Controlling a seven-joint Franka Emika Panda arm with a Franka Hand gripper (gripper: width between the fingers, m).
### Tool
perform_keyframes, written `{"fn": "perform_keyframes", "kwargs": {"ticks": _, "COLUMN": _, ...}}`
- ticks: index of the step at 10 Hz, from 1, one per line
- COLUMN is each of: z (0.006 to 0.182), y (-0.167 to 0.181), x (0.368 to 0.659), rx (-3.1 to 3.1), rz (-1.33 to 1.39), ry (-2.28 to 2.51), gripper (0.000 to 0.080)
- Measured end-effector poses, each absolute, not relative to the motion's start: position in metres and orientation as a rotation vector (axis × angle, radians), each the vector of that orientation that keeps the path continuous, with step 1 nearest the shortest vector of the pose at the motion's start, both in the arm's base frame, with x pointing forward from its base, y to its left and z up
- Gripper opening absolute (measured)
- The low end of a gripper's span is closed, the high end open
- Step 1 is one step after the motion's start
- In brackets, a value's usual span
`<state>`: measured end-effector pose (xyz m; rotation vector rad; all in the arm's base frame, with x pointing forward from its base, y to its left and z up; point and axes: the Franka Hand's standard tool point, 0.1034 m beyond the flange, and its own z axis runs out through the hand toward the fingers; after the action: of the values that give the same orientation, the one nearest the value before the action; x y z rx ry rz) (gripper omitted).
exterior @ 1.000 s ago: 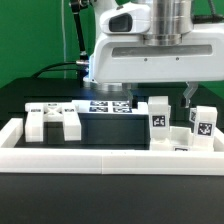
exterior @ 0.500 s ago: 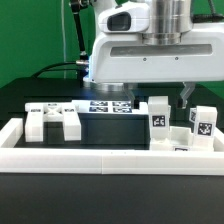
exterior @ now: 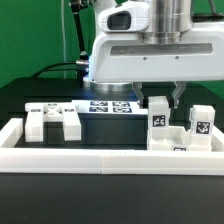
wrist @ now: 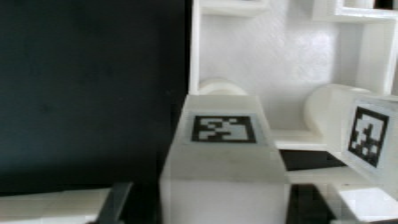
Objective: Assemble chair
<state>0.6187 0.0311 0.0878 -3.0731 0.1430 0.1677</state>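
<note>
Your gripper (wrist: 214,207) hung over the matte white upright plastic post with a black-and-white square tag (exterior: 158,122). This post stood right of centre in the exterior view, behind the front rail of the long low white border frame (exterior: 100,158), with a second tagged white post (exterior: 203,123) near it toward the exterior view's right and a blocky white chair piece (exterior: 50,120) at the left. In the wrist view the first post sat between the two dark fingers (wrist: 121,205), close on both sides, and the jaws had closed on it.

A robotics lab bench is being shown: robot arm (exterior: 130,50) over black table (exterior: 15,100) w/ green backdrop (exterior: 30,30). On it, tagged white parts (exterior: 52,120) & a marker board (exterior: 108,105) are being kept.
</note>
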Motion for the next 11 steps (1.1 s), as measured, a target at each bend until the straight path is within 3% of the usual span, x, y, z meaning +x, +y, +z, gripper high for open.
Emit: {"fn": "perform_keyframes", "kwargs": {"ticks": 11, "z": 0.087, "y": 0.049, "x": 0.622, "rx": -2.733, "rz": 0.111, "ry": 1.491, "gripper": 0.0297}}
